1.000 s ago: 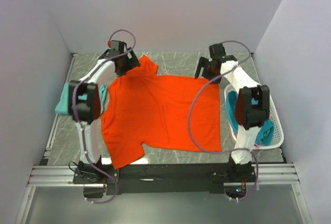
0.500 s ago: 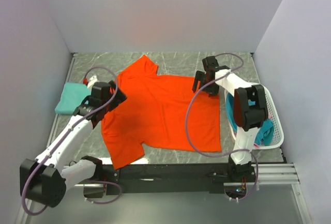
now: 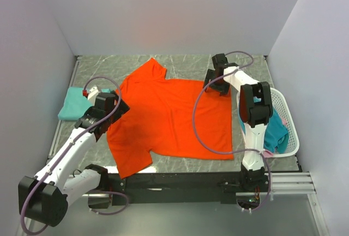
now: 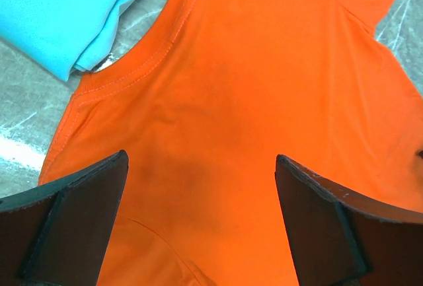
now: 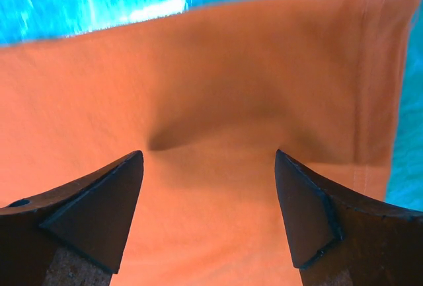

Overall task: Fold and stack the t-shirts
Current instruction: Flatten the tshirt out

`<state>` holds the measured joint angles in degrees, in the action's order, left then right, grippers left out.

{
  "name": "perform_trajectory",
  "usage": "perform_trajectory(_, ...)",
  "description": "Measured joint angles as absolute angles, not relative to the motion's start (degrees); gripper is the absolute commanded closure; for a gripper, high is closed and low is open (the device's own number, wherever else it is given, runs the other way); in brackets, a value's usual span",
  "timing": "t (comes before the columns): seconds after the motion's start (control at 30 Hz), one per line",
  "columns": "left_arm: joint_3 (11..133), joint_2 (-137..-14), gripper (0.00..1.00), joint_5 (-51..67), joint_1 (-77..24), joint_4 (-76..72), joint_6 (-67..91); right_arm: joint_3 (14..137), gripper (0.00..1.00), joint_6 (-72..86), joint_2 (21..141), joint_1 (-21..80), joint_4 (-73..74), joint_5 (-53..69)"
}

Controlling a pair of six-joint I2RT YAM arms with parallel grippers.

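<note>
An orange-red t-shirt (image 3: 169,119) lies spread flat on the marble table, collar to the left. My left gripper (image 3: 112,110) hovers open over the shirt's collar edge; the left wrist view shows the neckline (image 4: 142,65) and orange cloth between its fingers (image 4: 79,213). My right gripper (image 3: 218,83) is open at the shirt's far right hem corner; the right wrist view shows a small wrinkle (image 5: 165,142) in the cloth between its fingers (image 5: 304,207). A folded teal t-shirt (image 3: 73,105) lies at the left, also in the left wrist view (image 4: 59,15).
A white lattice basket (image 3: 286,132) at the right edge holds teal cloth (image 3: 275,132) with a bit of pink. Grey walls close in on three sides. The black rail with the arm bases (image 3: 180,184) runs along the near edge.
The left arm swung from the shirt's far sleeve down to the collar at the left. The right gripper shifted a little around the shirt's far right corner.
</note>
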<state>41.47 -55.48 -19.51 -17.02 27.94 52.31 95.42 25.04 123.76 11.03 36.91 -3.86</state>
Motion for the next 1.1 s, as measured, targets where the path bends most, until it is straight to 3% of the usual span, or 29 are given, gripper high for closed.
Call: perform_trajectory(1.1, 41.69, -57.87, 0.01, -19.35, -17.02, 27.83, 52.75, 118.15, 0.14, 22.5, 136.27, 5.21, 46.7, 5.98)
